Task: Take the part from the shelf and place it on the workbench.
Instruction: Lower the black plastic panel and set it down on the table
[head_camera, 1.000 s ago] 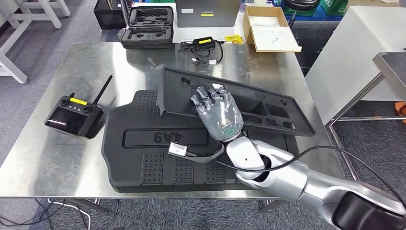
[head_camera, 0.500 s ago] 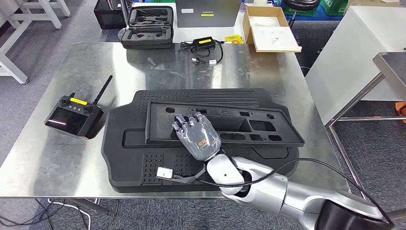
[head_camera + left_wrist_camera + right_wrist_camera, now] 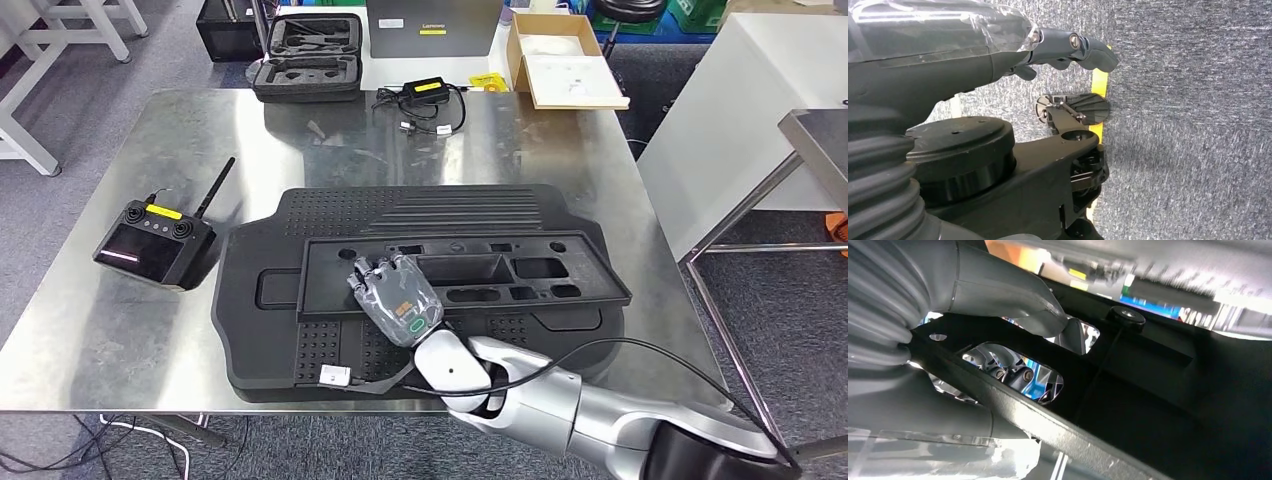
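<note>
The part (image 3: 480, 270) is a long black plastic frame with several cut-outs. It lies nearly flat across a larger black ribbed panel (image 3: 300, 350) on the steel workbench (image 3: 90, 330). My right hand (image 3: 395, 300) grips the frame's near long edge, left of its middle. In the right wrist view the thumb (image 3: 1013, 295) lies over the frame (image 3: 1158, 390), and the darker fingers (image 3: 1008, 371) show through one of its openings. My left hand (image 3: 998, 55) hangs over grey carpet and holds nothing, with its fingers stretched out.
A black remote controller (image 3: 155, 240) with an antenna sits at the workbench's left. A charger with cable (image 3: 425, 95) lies at the far edge. Beyond the bench are an open black case (image 3: 310, 55) and a cardboard box (image 3: 565, 60). Another steel table (image 3: 815, 130) stands at the right.
My right hand has drawn back toward the near edge with the frame. The frame has dropped from a steep tilt to nearly flat on the large panel.
</note>
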Motion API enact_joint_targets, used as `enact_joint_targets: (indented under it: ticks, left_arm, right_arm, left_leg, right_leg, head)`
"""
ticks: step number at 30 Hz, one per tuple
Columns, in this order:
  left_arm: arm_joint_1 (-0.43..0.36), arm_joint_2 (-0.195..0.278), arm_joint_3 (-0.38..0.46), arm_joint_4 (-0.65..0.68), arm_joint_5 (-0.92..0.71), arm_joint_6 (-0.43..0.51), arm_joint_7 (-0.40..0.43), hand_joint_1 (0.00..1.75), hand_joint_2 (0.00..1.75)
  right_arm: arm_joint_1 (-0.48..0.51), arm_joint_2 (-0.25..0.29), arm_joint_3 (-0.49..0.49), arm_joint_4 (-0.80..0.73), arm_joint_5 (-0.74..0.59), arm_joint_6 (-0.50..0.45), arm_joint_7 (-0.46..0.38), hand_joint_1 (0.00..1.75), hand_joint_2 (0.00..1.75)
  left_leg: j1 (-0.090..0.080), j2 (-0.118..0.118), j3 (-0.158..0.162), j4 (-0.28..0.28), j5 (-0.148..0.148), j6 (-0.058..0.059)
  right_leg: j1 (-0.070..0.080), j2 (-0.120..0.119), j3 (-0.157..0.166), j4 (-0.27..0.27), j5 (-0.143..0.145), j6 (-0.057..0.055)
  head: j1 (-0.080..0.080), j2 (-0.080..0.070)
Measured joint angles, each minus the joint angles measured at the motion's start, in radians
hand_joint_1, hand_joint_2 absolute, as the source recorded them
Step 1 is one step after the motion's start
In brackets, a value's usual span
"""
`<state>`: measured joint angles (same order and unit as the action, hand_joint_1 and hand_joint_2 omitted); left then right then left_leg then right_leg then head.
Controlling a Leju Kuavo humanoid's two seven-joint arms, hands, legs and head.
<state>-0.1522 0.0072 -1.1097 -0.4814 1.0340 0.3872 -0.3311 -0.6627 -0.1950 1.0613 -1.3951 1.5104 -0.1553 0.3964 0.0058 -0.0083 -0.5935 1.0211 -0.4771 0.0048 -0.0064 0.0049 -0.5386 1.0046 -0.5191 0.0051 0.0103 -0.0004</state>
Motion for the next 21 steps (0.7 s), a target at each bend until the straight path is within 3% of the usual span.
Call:
enact_joint_targets:
  ticks: [4,5,8,9,11,21]
  left_arm:
    - [0.002,0.000,-0.005,-0.003,0.014,0.000,-0.002,0.00,1.75]
    - [0.002,0.002,-0.008,-0.004,0.015,-0.005,-0.001,0.00,1.75]
    - [-0.001,0.007,-0.016,-0.004,0.016,-0.027,0.005,0.00,1.75]
    - [-0.002,0.009,-0.018,-0.004,0.017,-0.031,0.006,0.00,1.75]
    - [-0.003,0.012,-0.021,-0.004,0.017,-0.036,0.008,0.00,1.75]
    - [-0.005,0.019,-0.025,-0.004,0.014,-0.048,0.013,0.00,1.75]
  right_arm:
    - [0.000,0.035,0.014,0.050,-0.051,0.017,0.000,1.73,1.75]
    - [0.000,0.045,0.017,0.063,-0.064,0.022,0.001,1.57,1.75]
    - [-0.001,0.073,0.027,0.102,-0.102,0.041,0.001,0.39,1.75]
    - [-0.002,0.081,0.030,0.111,-0.111,0.048,0.001,0.11,1.75]
    - [-0.005,0.094,0.036,0.126,-0.128,0.066,-0.002,0.00,1.75]
    - [-0.035,0.121,0.071,0.147,-0.188,0.147,-0.020,0.00,1.75]
  left_leg:
    - [0.000,0.000,0.000,0.000,0.000,0.000]
    - [0.000,0.000,0.000,0.000,0.000,0.000]
    - [0.000,0.000,0.000,0.000,0.000,0.000]
    - [0.000,0.000,0.001,0.000,0.000,0.000]
    - [0.000,0.000,0.001,0.000,0.000,0.000]
    - [0.000,0.001,0.005,0.000,0.000,0.000]
  right_leg:
    - [0.000,0.000,0.000,0.000,0.000,0.000]
    - [0.000,0.000,0.000,0.000,0.000,0.000]
    - [0.000,0.000,0.000,0.000,0.000,0.000]
    - [0.000,0.000,0.000,0.000,0.000,0.000]
    - [0.000,0.000,0.001,0.000,0.000,0.000]
    - [0.000,0.000,0.004,0.000,0.000,0.000]
  head:
    - [0.000,0.000]
    - [0.000,0.000]
    - [0.000,0.000]
    - [0.000,0.000]
    - [0.000,0.000]
    - [0.000,0.000]
